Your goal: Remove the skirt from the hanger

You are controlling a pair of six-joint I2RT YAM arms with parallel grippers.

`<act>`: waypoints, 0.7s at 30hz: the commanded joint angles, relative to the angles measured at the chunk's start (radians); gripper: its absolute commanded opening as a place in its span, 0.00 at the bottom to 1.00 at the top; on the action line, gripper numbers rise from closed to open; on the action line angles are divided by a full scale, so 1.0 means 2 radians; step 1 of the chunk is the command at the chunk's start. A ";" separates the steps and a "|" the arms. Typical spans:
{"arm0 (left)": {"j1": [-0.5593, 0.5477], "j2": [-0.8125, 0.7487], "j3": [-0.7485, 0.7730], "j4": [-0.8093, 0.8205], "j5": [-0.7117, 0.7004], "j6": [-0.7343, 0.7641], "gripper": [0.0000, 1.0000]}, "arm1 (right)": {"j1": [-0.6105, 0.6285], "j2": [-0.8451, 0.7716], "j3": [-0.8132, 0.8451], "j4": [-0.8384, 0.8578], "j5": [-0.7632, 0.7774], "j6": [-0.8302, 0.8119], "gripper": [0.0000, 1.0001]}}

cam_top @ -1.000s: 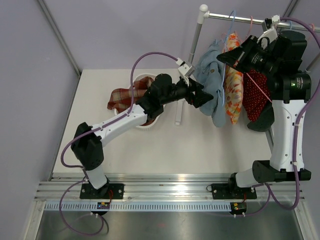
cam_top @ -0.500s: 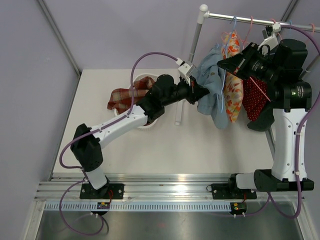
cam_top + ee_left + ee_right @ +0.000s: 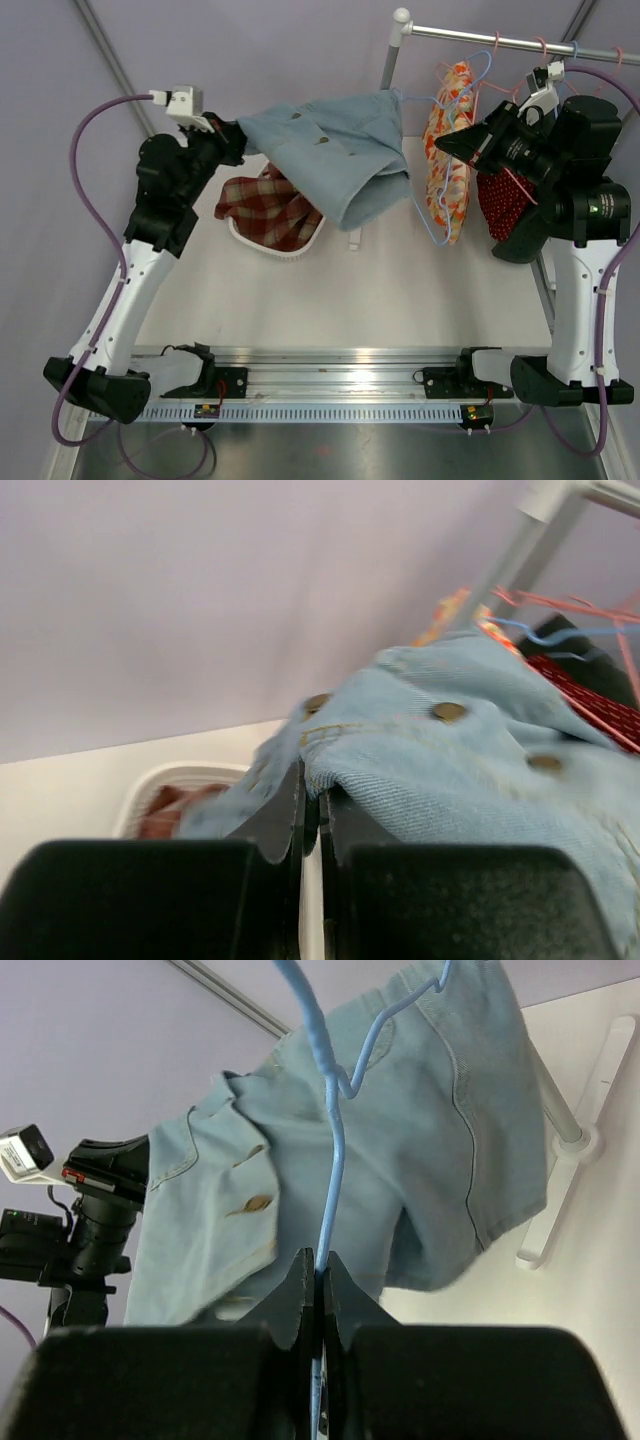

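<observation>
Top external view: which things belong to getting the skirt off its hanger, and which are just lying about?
In the job: denim skirt, blue hanger, left tool shut on the skirt, right tool shut on the hanger.
Lying about: white basket, plaid cloth, floral garment, red dotted garment, clothes rail.

Left hand and right hand clamped tight, both high, well apart.

Skirt: we see the denim skirt stretched wide, one edge pinched in the left fingers.
Hanger: blue hanger at the right fingers.
</observation>
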 commanded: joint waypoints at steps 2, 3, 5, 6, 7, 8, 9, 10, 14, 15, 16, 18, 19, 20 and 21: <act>0.064 -0.015 -0.006 -0.016 -0.004 0.008 0.00 | -0.001 -0.016 0.008 0.037 0.003 -0.016 0.00; 0.073 -0.011 -0.004 -0.016 0.007 0.009 0.00 | -0.001 -0.015 0.007 0.037 0.002 -0.015 0.00; 0.076 0.007 0.002 -0.013 0.010 0.010 0.00 | -0.001 -0.014 0.009 0.037 0.001 -0.015 0.00; 0.080 0.016 0.015 -0.013 0.012 0.012 0.00 | -0.001 -0.013 0.012 0.035 0.002 -0.016 0.00; 0.083 0.027 0.022 -0.013 0.011 0.011 0.00 | -0.001 -0.012 0.014 0.034 0.002 -0.016 0.00; 0.088 0.054 0.031 -0.013 0.022 0.008 0.00 | -0.001 -0.010 0.020 0.027 0.004 -0.019 0.00; 0.094 0.067 0.054 -0.019 0.027 0.007 0.00 | -0.001 -0.007 0.024 0.026 0.003 -0.019 0.00; 0.094 0.083 0.064 -0.021 0.031 0.007 0.00 | -0.001 -0.007 0.027 0.022 0.003 -0.020 0.00; 0.094 0.154 0.085 -0.013 0.033 0.007 0.00 | -0.001 0.000 0.039 0.017 0.005 -0.023 0.00; 0.095 0.163 0.085 -0.010 0.026 0.008 0.00 | -0.001 0.001 0.039 0.017 0.005 -0.024 0.00; 0.095 0.172 0.084 -0.009 0.014 0.010 0.00 | -0.001 0.003 0.040 0.015 0.005 -0.025 0.00; 0.101 0.188 0.073 -0.003 0.000 0.006 0.00 | -0.001 0.003 0.043 0.013 0.007 -0.028 0.00; 0.101 0.192 0.066 0.007 0.000 0.005 0.00 | -0.001 0.004 0.043 0.012 0.007 -0.029 0.00; 0.101 0.196 0.051 0.010 0.000 0.007 0.00 | -0.001 0.006 0.044 0.013 0.008 -0.029 0.00; 0.100 0.210 0.048 0.012 0.003 0.004 0.00 | -0.001 0.006 0.043 0.013 0.009 -0.029 0.00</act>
